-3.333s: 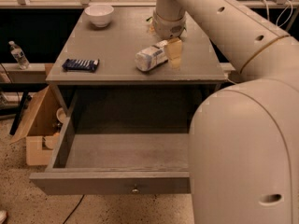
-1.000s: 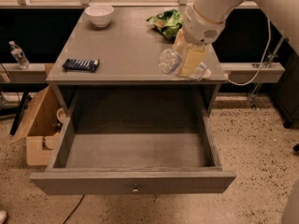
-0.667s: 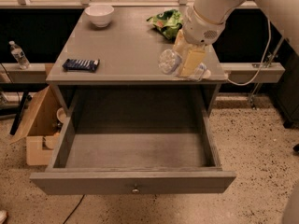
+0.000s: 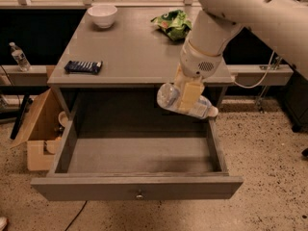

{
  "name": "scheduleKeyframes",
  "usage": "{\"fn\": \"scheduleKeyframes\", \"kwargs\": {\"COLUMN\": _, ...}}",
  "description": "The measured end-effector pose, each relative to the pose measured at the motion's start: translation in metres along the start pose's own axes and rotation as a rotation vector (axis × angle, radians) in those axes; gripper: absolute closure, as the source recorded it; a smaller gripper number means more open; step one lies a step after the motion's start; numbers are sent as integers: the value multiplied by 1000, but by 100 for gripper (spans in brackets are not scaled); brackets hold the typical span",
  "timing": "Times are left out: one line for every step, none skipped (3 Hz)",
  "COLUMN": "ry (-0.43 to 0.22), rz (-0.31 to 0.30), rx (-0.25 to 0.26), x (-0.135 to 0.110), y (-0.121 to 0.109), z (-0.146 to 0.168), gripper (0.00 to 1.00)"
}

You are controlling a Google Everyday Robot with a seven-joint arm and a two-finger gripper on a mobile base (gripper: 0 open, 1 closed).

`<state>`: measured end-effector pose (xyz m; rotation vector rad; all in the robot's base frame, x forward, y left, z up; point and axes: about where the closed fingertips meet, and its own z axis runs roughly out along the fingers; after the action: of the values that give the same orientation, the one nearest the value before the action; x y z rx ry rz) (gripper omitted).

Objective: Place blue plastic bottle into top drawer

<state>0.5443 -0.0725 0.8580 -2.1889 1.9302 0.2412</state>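
My gripper is shut on the blue plastic bottle, a clear bottle with a pale label and white cap. It holds the bottle lying sideways in the air, just in front of the cabinet top's edge and above the right rear part of the open top drawer. The drawer is pulled fully out and its grey floor shows nothing in it. A small brass knob sits on its front panel.
On the cabinet top are a white bowl, a green snack bag and a dark snack bar. A small water bottle stands on a ledge at the left. A cardboard box sits on the floor left of the drawer.
The gripper has carried the bottle forward off the cabinet top and down, so it now hangs over the open drawer. The drawer and tabletop items have not moved.
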Motion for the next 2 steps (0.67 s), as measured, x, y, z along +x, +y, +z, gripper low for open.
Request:
{"fn": "scheduleKeyframes", "kwargs": {"ry": -18, "rz": 47, "rx": -65, "x": -14, "y": 21, "z": 28, "gripper": 100}}
{"fn": "scheduleKeyframes", "kwargs": {"ry": -6, "rz": 170, "rx": -76, "x": -14, "y": 30, "z": 68, "gripper": 100}}
